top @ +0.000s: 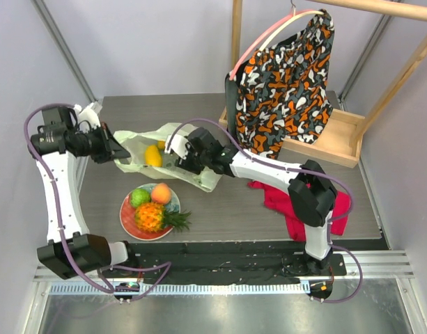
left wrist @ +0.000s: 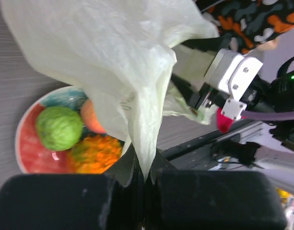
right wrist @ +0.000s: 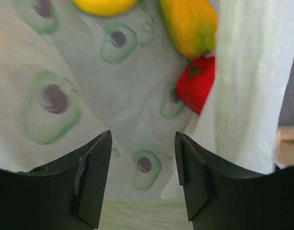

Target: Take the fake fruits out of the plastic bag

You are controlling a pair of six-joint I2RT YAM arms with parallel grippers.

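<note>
**Bag Held Open For Reaching**

From above, the left gripper [top: 115, 149] holds the bag [top: 206, 179] up by its edge, near the plate [top: 126, 221] of fruits [top: 150, 217]. Its wrist view shows jaws clamped on plastic. The right gripper [right wrist: 142, 143], spread wide inside, faces a mango [right wrist: 190, 26] and red piece [right wrist: 197, 86].

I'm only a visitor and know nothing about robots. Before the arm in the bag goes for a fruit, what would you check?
1. Left fingers clamped on the plastic bag: ok, its edge is pinched between them.
2. Right fingers open: ok.
3. Fruit left in the bag: ok. A red piece, an orange-yellow mango and a yellow mango lie ahead.
4. Gap lined up on one fruit: not ok, the red piece sits off to one side.
5. Room on the plate: cannot tell. It already holds the green fruit, peach and pineapple.
</note>
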